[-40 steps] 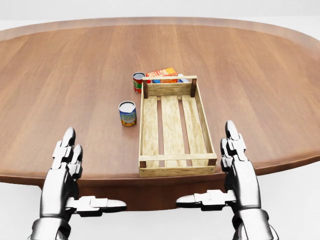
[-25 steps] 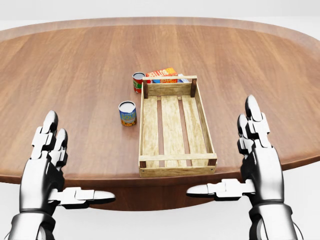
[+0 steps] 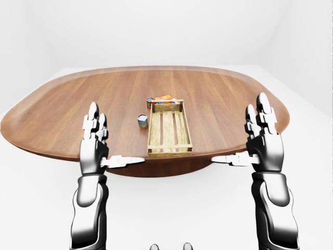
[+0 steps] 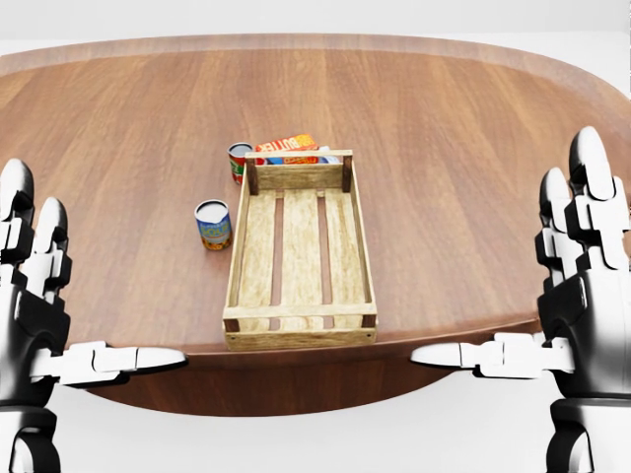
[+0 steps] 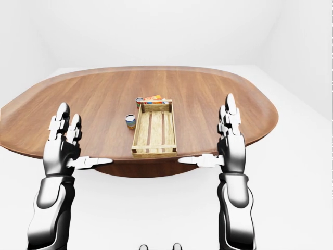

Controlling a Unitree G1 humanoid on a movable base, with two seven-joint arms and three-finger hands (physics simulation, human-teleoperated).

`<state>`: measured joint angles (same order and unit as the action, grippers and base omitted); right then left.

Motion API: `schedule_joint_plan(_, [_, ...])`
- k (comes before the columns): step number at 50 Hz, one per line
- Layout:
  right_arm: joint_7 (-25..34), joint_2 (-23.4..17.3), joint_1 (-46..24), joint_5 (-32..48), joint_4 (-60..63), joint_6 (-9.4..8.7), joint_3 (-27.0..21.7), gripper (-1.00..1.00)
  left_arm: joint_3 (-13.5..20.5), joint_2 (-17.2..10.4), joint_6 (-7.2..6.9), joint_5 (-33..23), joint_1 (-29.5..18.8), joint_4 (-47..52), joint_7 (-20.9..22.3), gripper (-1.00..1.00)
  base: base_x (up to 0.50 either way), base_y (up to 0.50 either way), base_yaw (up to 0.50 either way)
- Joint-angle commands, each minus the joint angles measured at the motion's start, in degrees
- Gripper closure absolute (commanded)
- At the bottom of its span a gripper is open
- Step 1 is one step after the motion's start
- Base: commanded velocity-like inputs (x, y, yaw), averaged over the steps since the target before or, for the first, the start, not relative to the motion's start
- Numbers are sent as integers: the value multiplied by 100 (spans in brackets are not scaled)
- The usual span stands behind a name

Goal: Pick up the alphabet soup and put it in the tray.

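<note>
While both of my arms are raised at the near edge of the bench (image 4: 473, 148), neither touches anything. My left robot hand (image 4: 35, 315) stands at the head view's left edge with its fingers (image 4: 44, 251) upright and spread and the thumb stretched out flat toward the middle, holding nothing. My right robot hand (image 4: 577, 296) mirrors it at the right edge, fingers up, thumb pointing inward, equally empty.

Between them the wooden slatted tray (image 4: 240, 258) lies lengthwise on the bench, its near end close to the bench edge, nothing inside it. Just left of the tray, apart from its wall, stands an upright can with a blue and yellow label (image 4: 213, 225). At the tray's far left corner stands a second upright can, red-labelled (image 4: 240, 161), and beside that, along the tray's far end, lies an orange box (image 4: 286, 147). I cannot read the labels well enough to tell which can is the alphabet soup.
</note>
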<state>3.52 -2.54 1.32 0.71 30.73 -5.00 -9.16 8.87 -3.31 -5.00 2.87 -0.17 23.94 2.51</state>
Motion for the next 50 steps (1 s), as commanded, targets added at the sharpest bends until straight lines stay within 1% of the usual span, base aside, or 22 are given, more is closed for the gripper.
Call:
schedule_joint_plan(1, [-24,0,24,-49,-12,0,-102,-100,25,27,0,28,-19,99,-43,-100,0,-28,0])
schedule_joint_plan(5, [-97,-72,-22,167,-79,0,-30,-100,43,17,0,59,-17,39,-22,-100,0,0,0])
schedule_joint_plan(8, [-109,-26,-53,8,-5,0,-100,-100,66,9,0,84,-35,71,-41,-100,0,0,0])
schedule_joint_plan(10, [-64,-95,-32,175,-177,0,-20,-100,58,7,0,78,-38,39,-44,-100,0,0,0])
schedule_joint_plan(12, [23,-33,21,73,-131,0,-13,-100,59,5,0,86,-43,44,-47,-100,17,-6,0])
schedule_joint_plan(19, [87,-33,3,79,48,0,22,-100,75,-14,0,95,-96,82,-51,-100,50,-10,0])
schedule_joint_plan(25, [97,-13,33,48,-69,0,14,-100,31,22,0,104,-66,17,-81,-100,50,-5,0])
schedule_joint_plan(30, [116,-27,-22,58,-120,0,47,-100,23,-2,0,113,-183,17,-139,-100,50,-4,0])
schedule_joint_plan(34, [118,-29,-25,64,-107,0,66,-100,3,-6,0,119,-165,126,-144,-100,50,-4,0])
schedule_joint_plan(39, [118,-35,-19,85,-116,0,61,-100,64,-25,0,135,-176,-24,-132,-100,50,-2,0])
schedule_joint_plan(50, [107,-15,-48,139,-152,0,154,-100,110,-40,0,157,-137,-12,-125,-100,50,0,0])
